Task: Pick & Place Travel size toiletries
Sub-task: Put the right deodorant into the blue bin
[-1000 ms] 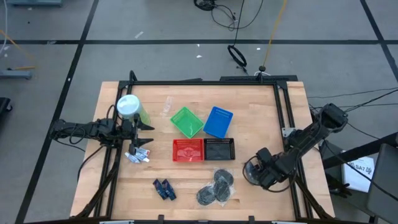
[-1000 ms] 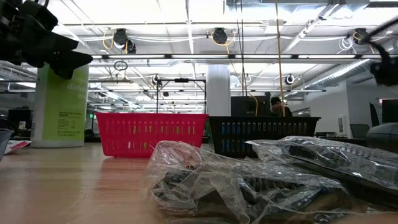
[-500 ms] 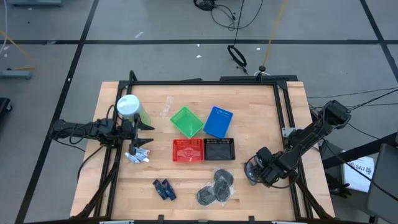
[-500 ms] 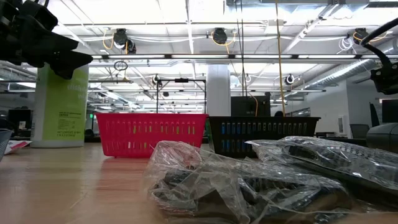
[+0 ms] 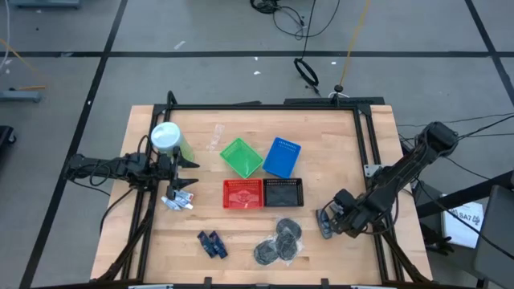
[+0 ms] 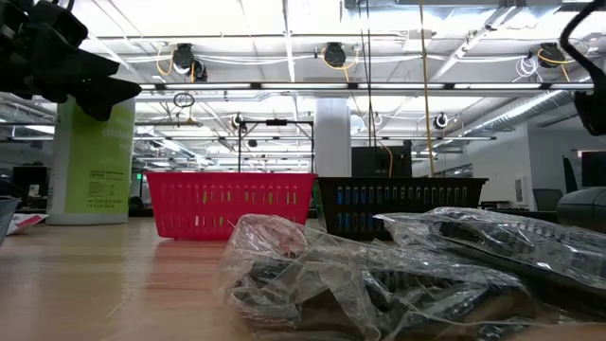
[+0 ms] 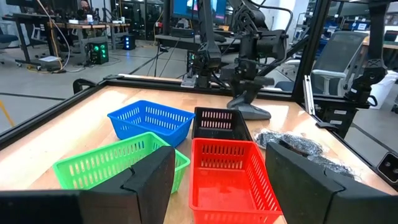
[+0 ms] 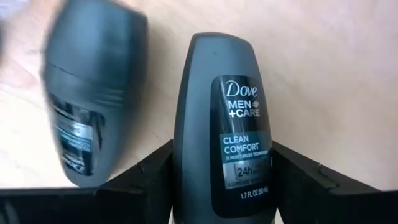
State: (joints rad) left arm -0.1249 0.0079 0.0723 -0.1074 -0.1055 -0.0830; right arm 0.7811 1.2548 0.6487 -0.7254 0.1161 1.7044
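Grey floor crossed by dark tape lines surrounds the pale wooden worktop [image 5: 241, 225] in the high view. On it sit four mesh baskets: a green one [image 5: 241, 157], a blue one [image 5: 281, 156], a red one [image 5: 242, 193] and a black one [image 5: 283, 193]. A large green container with a white round lid [image 5: 167, 138] stands far left, with the left end effector [image 5: 186, 171] just beside it, fingers spread apart and empty above whitish tubes with red and blue marks [image 5: 178, 201]. Two dark blue pieces [image 5: 212, 244] lie near the front edge, and three grey round packets in clear wrap [image 5: 279, 241] lie to their right. The right end effector [image 5: 328, 224] is low over the worktop, right of the packets.

Low view: the crinkled packets [image 6: 379, 275] fill the near ground, with the red basket [image 6: 231, 203] and black basket [image 6: 398, 206] behind.

Left wrist view: this arm's fingers [image 7: 149, 180] stand wide apart with nothing between, facing all four baskets.

Right wrist view: the fingers [image 8: 147, 170] close on a dark grey oblong deodorant stick [image 8: 224, 124]; a second one [image 8: 87, 93] lies beside it on the wood.
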